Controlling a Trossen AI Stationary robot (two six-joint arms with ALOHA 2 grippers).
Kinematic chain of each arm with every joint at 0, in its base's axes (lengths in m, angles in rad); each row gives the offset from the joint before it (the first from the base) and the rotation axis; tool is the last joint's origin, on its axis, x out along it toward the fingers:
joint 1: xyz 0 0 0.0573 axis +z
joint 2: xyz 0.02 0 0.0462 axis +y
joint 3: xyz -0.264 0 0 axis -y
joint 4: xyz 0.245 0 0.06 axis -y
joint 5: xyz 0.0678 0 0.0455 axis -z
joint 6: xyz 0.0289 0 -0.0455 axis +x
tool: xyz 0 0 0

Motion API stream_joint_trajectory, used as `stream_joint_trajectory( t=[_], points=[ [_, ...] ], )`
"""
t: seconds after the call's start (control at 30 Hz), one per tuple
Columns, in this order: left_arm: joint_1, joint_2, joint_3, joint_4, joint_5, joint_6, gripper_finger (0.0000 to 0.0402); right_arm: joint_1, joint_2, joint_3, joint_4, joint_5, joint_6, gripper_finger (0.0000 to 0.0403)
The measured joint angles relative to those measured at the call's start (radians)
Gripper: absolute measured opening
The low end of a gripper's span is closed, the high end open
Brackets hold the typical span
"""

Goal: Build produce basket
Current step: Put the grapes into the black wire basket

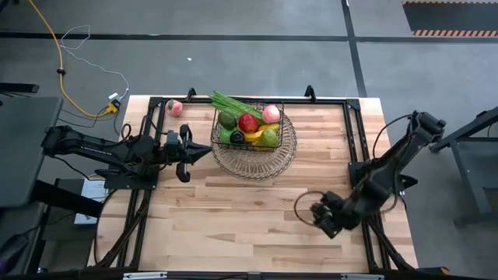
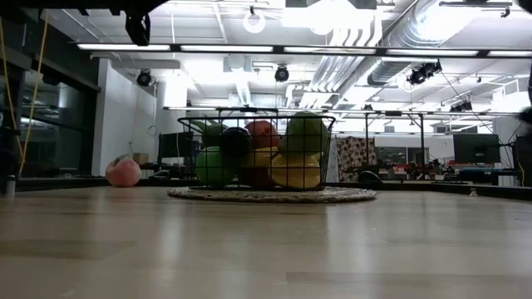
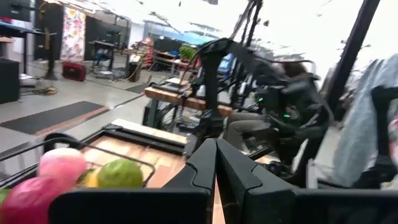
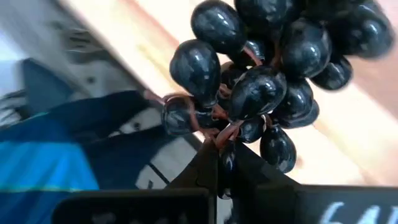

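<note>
The dark wire basket (image 1: 247,128) stands on a paler round wire tray (image 1: 254,154) at the table's far middle. It holds a red apple (image 1: 248,122), a pink peach (image 1: 271,113), green fruit, a yellow piece and a green leafy bunch (image 1: 233,103). A loose peach (image 1: 173,107) lies on the table at the far left. My right gripper (image 1: 324,217), near the right edge, is shut on a bunch of dark grapes (image 4: 261,87). My left gripper (image 1: 199,152) hovers shut left of the basket. My right gripper pinches the grapes' brownish stalk (image 4: 219,134) between its two fingers, at the stalk end of the bunch. The fingers slant downward from the table's right side. The bunch spreads out past the fingertips, lifted clear of the table.
Black frame rails (image 1: 354,132) run along the table's left, right and far sides. Bare wood (image 1: 233,218) lies between the tray and the near edge. A looped cable (image 1: 307,204) hangs beside my right gripper.
</note>
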Motion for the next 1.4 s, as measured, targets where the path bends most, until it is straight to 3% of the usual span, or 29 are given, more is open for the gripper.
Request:
stream_joint_trajectory(
  t=[0.17,0.4,0.7,0.87,1.4],
  points=[
    [0.0,0.0,0.0,0.075,0.062,-0.017,0.0,-0.172,-0.061,0.0,0.076,0.092,-0.385,0.0001],
    [0.0,0.0,0.057,0.099,0.079,-0.016,0.0,-0.455,-0.062,0.005,0.299,0.054,-0.871,0.0001],
    [0.0,0.001,0.277,-0.252,0.074,0.118,0.0,-0.651,-0.062,0.162,0.381,-0.002,-1.292,0.0001],
    [0.0,0.0,0.339,-0.338,0.066,0.153,0.0,-0.693,-0.062,0.22,0.38,-0.093,-1.386,0.0001],
    [0.0,0.001,0.34,-0.335,0.068,0.159,0.0,-0.702,-0.062,0.229,0.378,-0.097,-1.385,0.0001]
  ],
)
